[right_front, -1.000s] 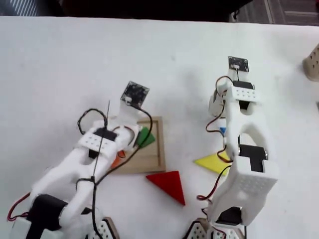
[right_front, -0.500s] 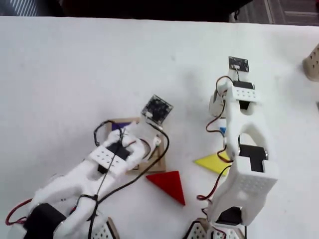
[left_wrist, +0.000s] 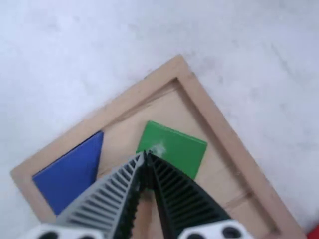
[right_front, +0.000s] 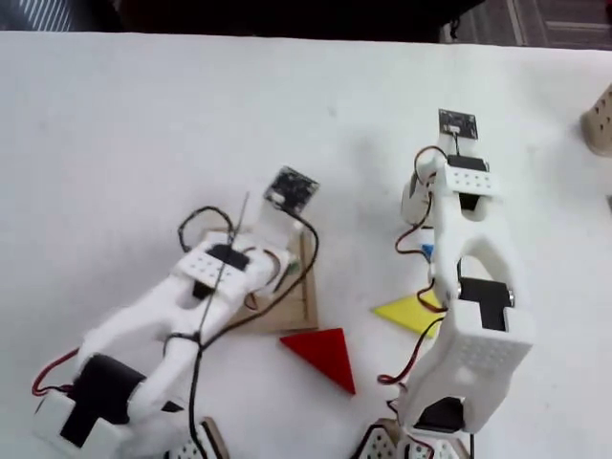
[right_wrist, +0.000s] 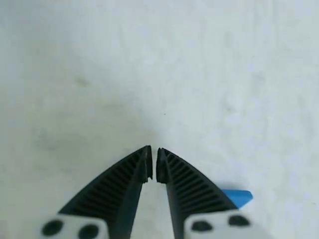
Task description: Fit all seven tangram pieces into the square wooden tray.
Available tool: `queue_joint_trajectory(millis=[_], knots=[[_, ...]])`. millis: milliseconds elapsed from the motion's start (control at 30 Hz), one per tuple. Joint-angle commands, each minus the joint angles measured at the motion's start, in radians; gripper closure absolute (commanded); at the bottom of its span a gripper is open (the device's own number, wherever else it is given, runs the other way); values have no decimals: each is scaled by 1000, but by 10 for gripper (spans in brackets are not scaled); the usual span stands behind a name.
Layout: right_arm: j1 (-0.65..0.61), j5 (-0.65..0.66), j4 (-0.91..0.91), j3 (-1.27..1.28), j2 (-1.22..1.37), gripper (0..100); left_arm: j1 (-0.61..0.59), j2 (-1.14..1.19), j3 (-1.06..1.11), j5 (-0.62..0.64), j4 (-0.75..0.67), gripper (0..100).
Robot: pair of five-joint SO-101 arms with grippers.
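Observation:
The square wooden tray [left_wrist: 209, 107] holds a green square piece [left_wrist: 177, 147] and a dark blue piece [left_wrist: 70, 169]. My left gripper [left_wrist: 148, 158] is shut with nothing in it, tips right over the green piece's edge. In the high view the left arm covers most of the tray [right_front: 308, 287]. A red triangle [right_front: 325, 354] lies on the table just in front of the tray, a yellow piece [right_front: 409, 311] beside the right arm. My right gripper [right_wrist: 153, 162] is shut over bare table, a light blue piece [right_wrist: 238, 196] beside one finger.
The right arm [right_front: 469, 287] stands upright over the table's right half. A tan object [right_front: 601, 120] sits at the far right edge. The white table stretches wide behind both arms.
The left arm has swung over the tray, first toward its right side, then back a little. The right arm has stayed still.

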Motion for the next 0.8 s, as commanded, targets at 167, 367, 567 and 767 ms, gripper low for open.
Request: queue_joint_trajectory(millis=[167,367,567,767], knots=[[-2,0,7,-49,-7,981,-93,2,-31,6,11,978],[-5,0,7,-49,-7,981,-93,-53,-34,11,0,978],[-7,0,7,-49,-8,981,-33,-257,49,12,-63,978],[-8,0,7,-49,-8,981,143,-217,127,14,-192,978]])
